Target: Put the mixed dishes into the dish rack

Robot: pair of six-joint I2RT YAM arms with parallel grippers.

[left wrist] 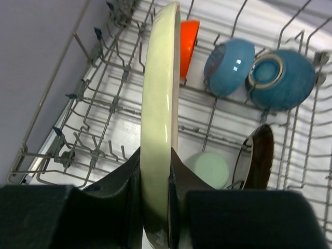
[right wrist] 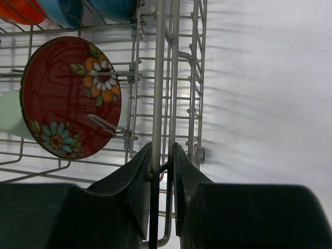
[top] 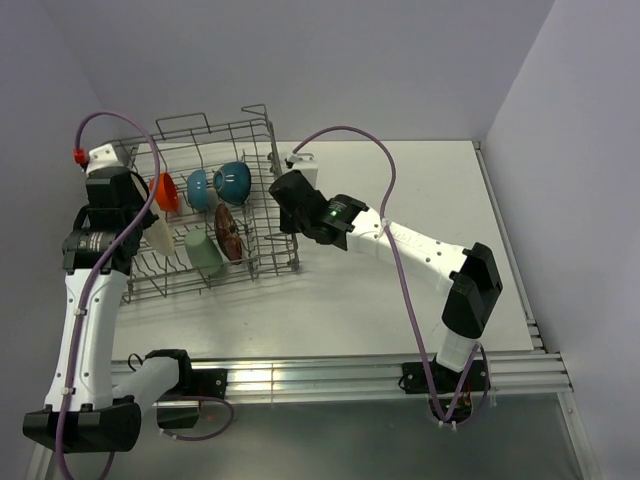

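Six dishes, one dish rack (right wrist: pixel 158 78). Five are seated: orange bowl (left wrist: pixel 189 41), small blue bowl (left wrist: pixel 228 59), teal bowl (left wrist: pixel 282 78), red floral plate (right wrist: pixel 70 96), pale green cup (left wrist: pixel 210 168). Left fingers (left wrist: pixel 118 179) clench the cream plate (left wrist: pixel 160 119), upright at the rack's nine o'clock. Right fingers (right wrist: pixel 134 181) pinch the three-o'clock rim, open desk (top: pixel 420 200) beyond.

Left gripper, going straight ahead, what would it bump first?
Likely the wire floor of the dish rack, met by the cream plate that the left gripper holds; the orange bowl sits close beside. Depth is unclear.
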